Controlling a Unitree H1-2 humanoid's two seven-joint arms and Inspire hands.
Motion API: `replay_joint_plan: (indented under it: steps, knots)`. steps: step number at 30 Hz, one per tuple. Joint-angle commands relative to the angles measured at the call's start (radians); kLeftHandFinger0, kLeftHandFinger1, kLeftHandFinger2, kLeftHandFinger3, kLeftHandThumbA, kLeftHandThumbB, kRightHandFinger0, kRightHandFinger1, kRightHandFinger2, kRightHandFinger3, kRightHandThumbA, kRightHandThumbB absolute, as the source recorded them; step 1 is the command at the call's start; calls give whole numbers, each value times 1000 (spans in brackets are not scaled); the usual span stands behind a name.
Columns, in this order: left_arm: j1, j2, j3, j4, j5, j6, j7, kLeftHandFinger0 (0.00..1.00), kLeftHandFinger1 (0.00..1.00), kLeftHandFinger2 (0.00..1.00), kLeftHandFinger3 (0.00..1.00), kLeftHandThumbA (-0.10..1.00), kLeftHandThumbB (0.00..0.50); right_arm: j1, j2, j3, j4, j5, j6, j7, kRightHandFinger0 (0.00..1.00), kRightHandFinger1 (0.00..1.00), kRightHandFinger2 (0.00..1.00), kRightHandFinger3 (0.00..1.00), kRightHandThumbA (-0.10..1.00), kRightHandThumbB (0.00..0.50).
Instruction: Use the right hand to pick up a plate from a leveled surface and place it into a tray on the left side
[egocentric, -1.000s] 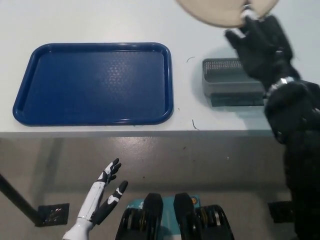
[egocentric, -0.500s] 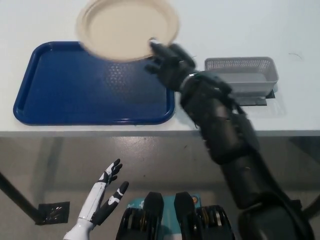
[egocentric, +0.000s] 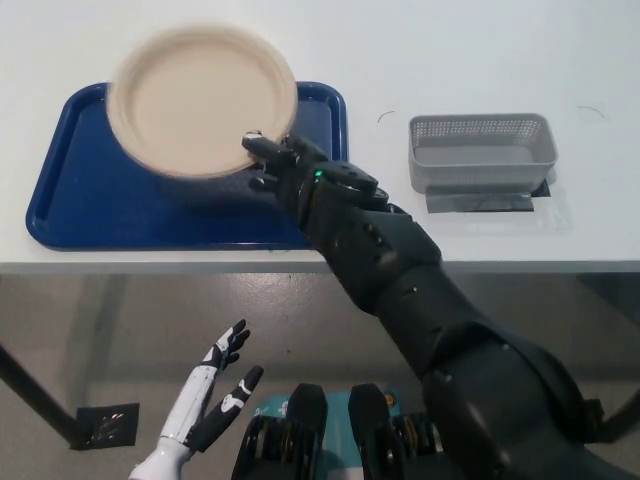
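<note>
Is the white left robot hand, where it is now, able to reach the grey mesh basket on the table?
Probably not. The left robot hand hangs open below the table edge, low at the left, while the mesh basket stands far across at the right, behind the right arm.

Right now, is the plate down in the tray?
Cannot tell. The right hand holds the plate by its rim over the tray.

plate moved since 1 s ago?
Yes. The plate, held by the right hand, went left, from beyond the grey basket to over the blue tray.
</note>
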Motion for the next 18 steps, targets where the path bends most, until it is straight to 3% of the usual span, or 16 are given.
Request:
replay_joint_plan:
  steps: [1, 2, 3, 4, 5, 6, 11, 18]
  knots:
    - [-21, 7, -7, -21, -10, -23, -20, 1000, 1000, 1000, 1000, 844, 205, -109, 25, -11, 72, -105, -112, 51, 0, 264, 753, 485, -100, 150]
    - [-23, 7, -7, -18, -8, -28, -19, 1000, 1000, 1000, 1000, 844, 206, -114, 25, -23, 88, -102, -116, 67, 137, 497, 1000, 486, 102, 173]
    - [-24, 8, -7, -20, -10, -26, -22, 1000, 1000, 1000, 1000, 835, 206, -115, 20, -33, 91, -95, -106, 95, 471, 944, 1000, 1000, 476, 323]
    - [-22, 8, -6, -27, -15, -18, -27, 1000, 1000, 1000, 1000, 832, 206, -115, 13, -39, 92, -93, -89, 140, 693, 1000, 1000, 1000, 605, 331]
    - [-22, 8, -5, -27, -16, -18, -28, 1000, 1000, 1000, 1000, 831, 206, -116, 10, -39, 95, -101, -85, 167, 748, 1000, 1000, 1000, 639, 331]
    - [-22, 6, -4, -26, -18, -19, -29, 1000, 1000, 996, 1000, 828, 214, -117, -2, -27, 94, -117, -63, 216, 1000, 1000, 1000, 1000, 779, 384]
    - [-21, 10, -7, -34, 1, -12, -30, 1000, 1000, 998, 1000, 848, 206, -123, -39, -43, 79, -122, -26, 326, 1000, 1000, 1000, 1000, 839, 496]
    - [-30, 12, -6, -27, -11, -14, -45, 1000, 1000, 990, 1000, 825, 225, -142, -62, -72, 61, -131, -8, 410, 1000, 1000, 1000, 1000, 779, 500]
